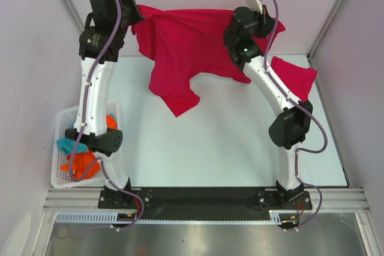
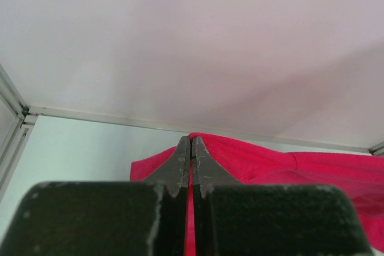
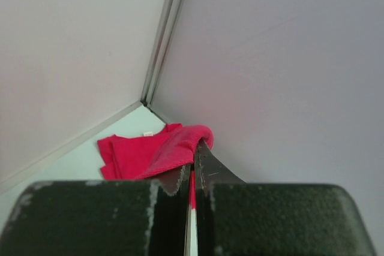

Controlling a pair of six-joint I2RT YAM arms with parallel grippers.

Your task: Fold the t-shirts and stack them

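Top external view suggests you're mid-spread: your left gripper [image 2: 191,143] and right gripper [image 3: 196,148] are pinched shut on the raised t-shirt [image 1: 183,49] at upper middle, so next probably lower it flat for folding, clear of the other t-shirt [image 1: 295,75] at right.

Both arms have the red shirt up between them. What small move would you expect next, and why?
Probably lower the left gripper and right gripper together, drawing the held t-shirt toward the near side so it spreads flat on the table. Both are shut on its upper edge, and it hangs creased between them, with one end drooping lowest.
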